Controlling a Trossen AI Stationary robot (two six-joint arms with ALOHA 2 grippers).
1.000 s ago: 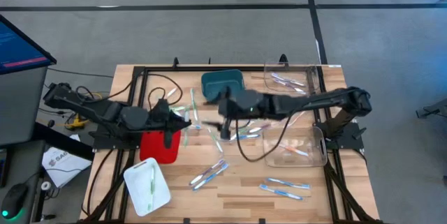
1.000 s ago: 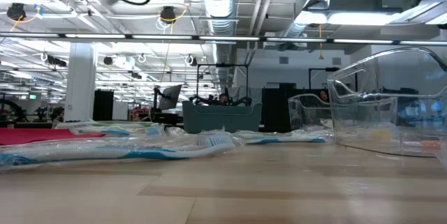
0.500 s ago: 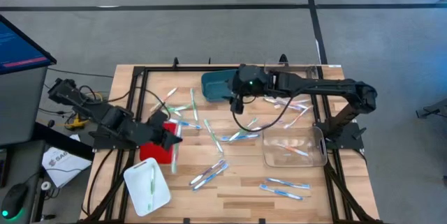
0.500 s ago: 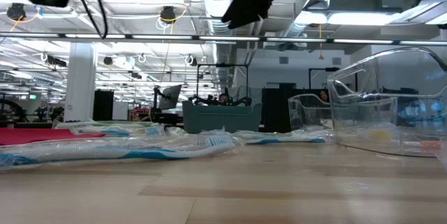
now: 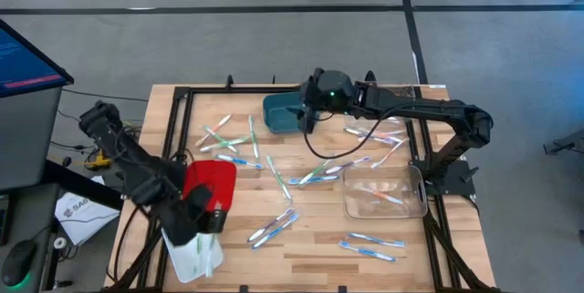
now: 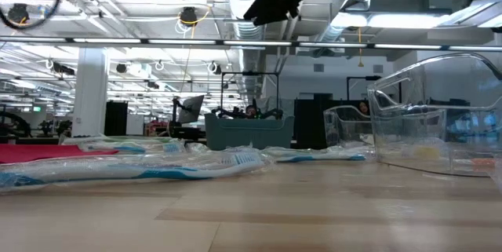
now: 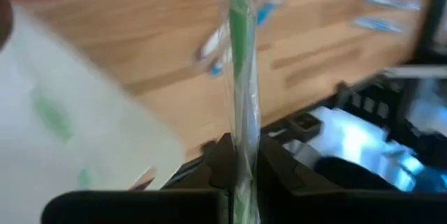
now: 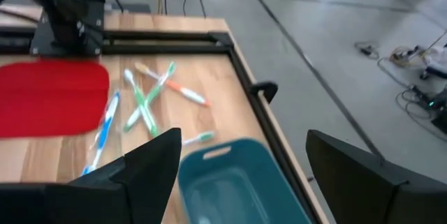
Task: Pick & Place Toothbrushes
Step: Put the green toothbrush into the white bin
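— Green toothbrush (image 7: pixel 241 123): where is it?
— Clamped in the left gripper (image 5: pixel 206 223), arm bent low over the white tray (image 5: pixel 185 258).
— And the right gripper (image 5: pixel 307 120)?
— Fingers spread wide, empty, arm stretched over the teal bin (image 5: pixel 285 110), far from that tray.

table (image 5: pixel 319 238): pale matt wood; teal bin (image 5: pixel 290 110): smooth plastic; clear tubs (image 5: pixel 383 193): glossy, probably plastic

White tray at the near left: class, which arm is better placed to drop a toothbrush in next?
The left. Its gripper grips a green toothbrush right beside the white tray; the right gripper hangs open over the teal bin.
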